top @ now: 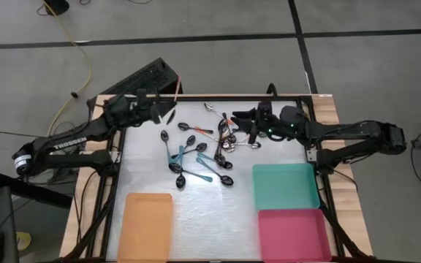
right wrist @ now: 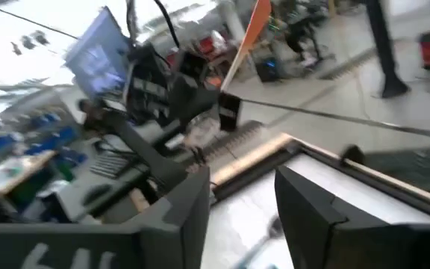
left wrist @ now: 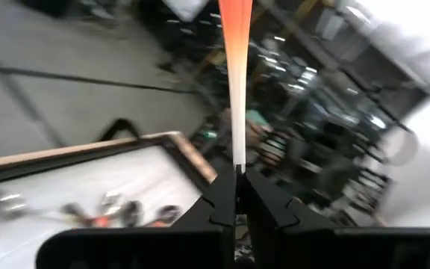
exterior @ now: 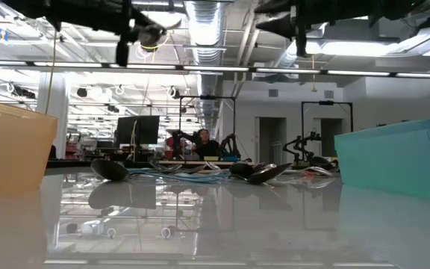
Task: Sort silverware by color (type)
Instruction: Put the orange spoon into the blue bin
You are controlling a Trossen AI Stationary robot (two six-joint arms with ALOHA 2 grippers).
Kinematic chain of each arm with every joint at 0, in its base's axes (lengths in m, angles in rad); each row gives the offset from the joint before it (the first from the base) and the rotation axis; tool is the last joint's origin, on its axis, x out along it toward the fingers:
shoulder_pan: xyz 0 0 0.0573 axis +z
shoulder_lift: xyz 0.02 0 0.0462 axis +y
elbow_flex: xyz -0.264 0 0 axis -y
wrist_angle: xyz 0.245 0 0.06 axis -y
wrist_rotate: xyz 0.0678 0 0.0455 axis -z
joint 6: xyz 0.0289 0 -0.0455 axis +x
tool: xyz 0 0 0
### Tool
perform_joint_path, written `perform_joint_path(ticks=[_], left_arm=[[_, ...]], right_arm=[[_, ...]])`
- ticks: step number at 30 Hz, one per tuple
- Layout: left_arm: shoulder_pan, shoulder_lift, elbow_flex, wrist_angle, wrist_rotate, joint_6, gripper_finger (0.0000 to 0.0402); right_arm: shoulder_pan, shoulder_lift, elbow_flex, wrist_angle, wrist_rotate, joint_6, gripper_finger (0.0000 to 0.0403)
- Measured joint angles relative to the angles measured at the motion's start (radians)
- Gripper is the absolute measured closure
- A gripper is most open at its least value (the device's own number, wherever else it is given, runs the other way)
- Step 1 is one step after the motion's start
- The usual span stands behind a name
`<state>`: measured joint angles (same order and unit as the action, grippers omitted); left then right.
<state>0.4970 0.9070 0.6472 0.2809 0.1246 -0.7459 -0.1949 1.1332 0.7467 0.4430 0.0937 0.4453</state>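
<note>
My left gripper (top: 165, 113) is raised over the table's far left corner, shut on an orange-handled spoon (left wrist: 235, 75). Its handle (top: 176, 89) points past the far edge. Most of the silverware lies loose mid-table: teal-handled spoons (top: 196, 155) and, further right, orange and metal ones (top: 227, 135) lying across each other. My right gripper (top: 243, 123) hovers open beside that far-right heap with nothing between its fingers (right wrist: 178, 217). In the low view the spoons (exterior: 200, 172) lie flat on the shiny surface, with both grippers high above them. My left gripper pinches the orange-handled spoon between its two fingers at the lower end of the handle (left wrist: 237, 161), close to the bowl. The orange handle sticks out ahead of the fingertips. The dark bowl (right wrist: 200, 128) shows just behind the fingers. The spoon is lifted clear of the table.
Three flat trays line the near edge: orange (top: 147, 225) at left, teal (top: 285, 186) at right, pink (top: 294, 234) in front of the teal one. A black box lies beyond the far left corner. Wooden borders (top: 327, 109) frame the white work surface.
</note>
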Motion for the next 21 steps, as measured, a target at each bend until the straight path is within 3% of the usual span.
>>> perform_joint_path(ticks=[8, 15, 21], left_arm=[[-0.117, 0.125, 0.000, 0.258, 0.020, 0.073, 0.0401], [-0.171, 0.254, 0.007, 0.422, 0.027, 0.072, 0.0402], [-0.210, 0.338, 0.092, 0.426, 0.068, 0.112, 0.0401]], right_arm=[[-0.032, 0.001, 0.000, 0.069, -0.038, 0.000, 0.0155], [-0.030, 0.047, 0.063, 0.073, -0.047, -0.014, 0.0148], [-0.020, 0.145, 0.151, 0.063, -0.075, -0.035, 0.0148]])
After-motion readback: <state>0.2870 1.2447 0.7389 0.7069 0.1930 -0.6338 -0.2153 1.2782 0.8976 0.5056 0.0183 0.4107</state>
